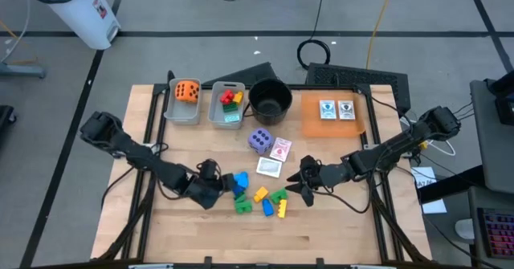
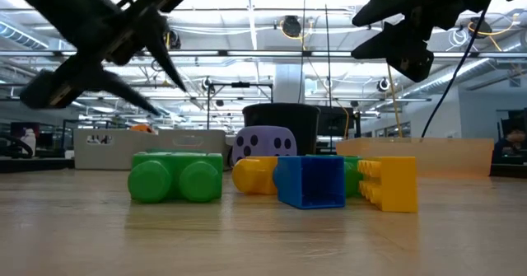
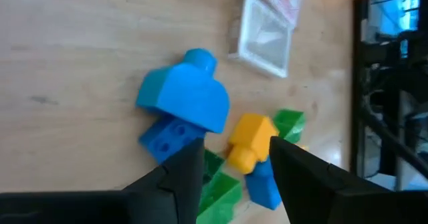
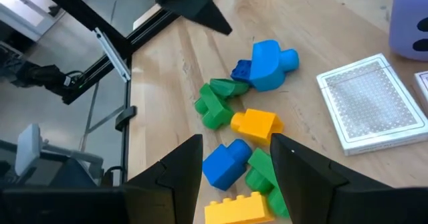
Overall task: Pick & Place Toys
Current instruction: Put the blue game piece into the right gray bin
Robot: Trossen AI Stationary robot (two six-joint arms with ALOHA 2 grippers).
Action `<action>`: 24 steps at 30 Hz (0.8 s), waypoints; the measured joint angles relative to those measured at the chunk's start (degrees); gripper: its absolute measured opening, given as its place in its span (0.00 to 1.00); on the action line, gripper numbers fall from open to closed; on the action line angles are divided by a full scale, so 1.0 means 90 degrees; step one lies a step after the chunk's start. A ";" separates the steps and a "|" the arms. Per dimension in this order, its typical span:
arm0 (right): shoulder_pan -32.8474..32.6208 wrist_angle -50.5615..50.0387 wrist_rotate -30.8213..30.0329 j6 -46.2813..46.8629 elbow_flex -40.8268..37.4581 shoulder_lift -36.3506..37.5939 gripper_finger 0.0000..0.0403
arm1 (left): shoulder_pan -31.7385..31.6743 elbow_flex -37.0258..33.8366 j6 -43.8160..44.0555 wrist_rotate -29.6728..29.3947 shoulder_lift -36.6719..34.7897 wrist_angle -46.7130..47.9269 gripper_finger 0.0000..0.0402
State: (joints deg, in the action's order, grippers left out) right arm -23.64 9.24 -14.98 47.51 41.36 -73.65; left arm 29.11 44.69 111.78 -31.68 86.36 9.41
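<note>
- Loose toy blocks (image 1: 259, 197) lie clustered near the table's (image 1: 337, 229) front edge, awaiting pickup.
- Left gripper (image 1: 215, 185) and right gripper (image 1: 299, 185) flank them, fingers apart, holding nothing.

Blocks (image 1: 259, 197) between both grippers; die (image 1: 259, 140), cards (image 1: 275, 158) seemingly just behind.
</note>
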 joint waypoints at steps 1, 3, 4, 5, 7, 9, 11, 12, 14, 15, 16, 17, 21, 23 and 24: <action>0.0000 0.0013 0.0000 -0.0002 -0.0002 0.0000 0.42 | 0.0023 -0.0005 0.0007 0.0007 0.0075 -0.0063 0.45; 0.0002 0.0057 0.0000 -0.0012 -0.0003 0.0000 0.42 | 0.0031 -0.0001 0.0002 -0.0008 0.0320 -0.0519 0.47; 0.0009 0.0055 -0.0004 -0.0012 -0.0005 0.0000 0.42 | 0.0031 0.0008 0.0002 -0.0003 0.0460 -0.0711 0.49; 0.0025 0.0052 -0.0007 -0.0012 -0.0005 0.0000 0.42 | 0.0028 0.0005 0.0019 0.0014 0.0582 -0.0825 0.51; 0.0050 0.0073 -0.0011 0.0001 -0.0005 -0.0010 0.42 | 0.0028 -0.0013 0.0135 0.0018 0.0829 -0.1194 0.55; 0.0068 0.0117 -0.0015 0.0000 -0.0005 -0.0015 0.42 | 0.0031 0.0002 0.0251 0.0033 0.1017 -0.1474 0.59; 0.0080 0.0159 -0.0006 0.0019 -0.0005 -0.0015 0.42 | 0.0052 -0.0003 0.0265 0.0020 0.1152 -0.1666 0.62; 0.0080 0.0151 -0.0005 0.0027 -0.0005 -0.0015 0.42 | 0.0062 -0.0001 0.0266 0.0006 0.1183 -0.1723 0.63; 0.0080 0.0137 -0.0004 0.0022 -0.0005 -0.0015 0.42 | 0.0063 -0.0003 0.0270 -0.0096 0.1184 -0.1673 0.65; 0.0080 0.0142 -0.0002 -0.0002 -0.0005 -0.0015 0.42 | 0.0065 -0.0001 0.0270 -0.0132 0.1184 -0.1687 0.66; 0.0080 0.0143 -0.0002 -0.0009 -0.0005 -0.0015 0.42 | 0.0061 -0.0001 0.0270 -0.0159 0.1184 -0.1654 0.67; 0.0080 0.0146 -0.0002 -0.0009 -0.0005 -0.0015 0.42 | 0.0054 -0.0001 0.0274 -0.0185 0.1184 -0.1591 0.67; 0.0101 0.0141 -0.0001 -0.0023 -0.0005 -0.0015 0.42 | 0.0022 -0.0001 0.0386 -0.0063 0.1178 -0.1355 0.67; 0.0122 0.0138 -0.0002 -0.0023 -0.0005 -0.0015 0.42 | -0.0025 0.0002 0.0436 -0.0011 0.1177 -0.1135 0.67; 0.0125 0.0144 -0.0003 -0.0022 -0.0005 -0.0015 0.42 | -0.0052 0.0002 0.0435 -0.0015 0.1174 -0.1053 0.67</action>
State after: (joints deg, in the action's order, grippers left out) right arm -22.51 10.53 -15.01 47.31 41.32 -73.78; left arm 28.64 44.72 115.70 -31.81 96.92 -0.07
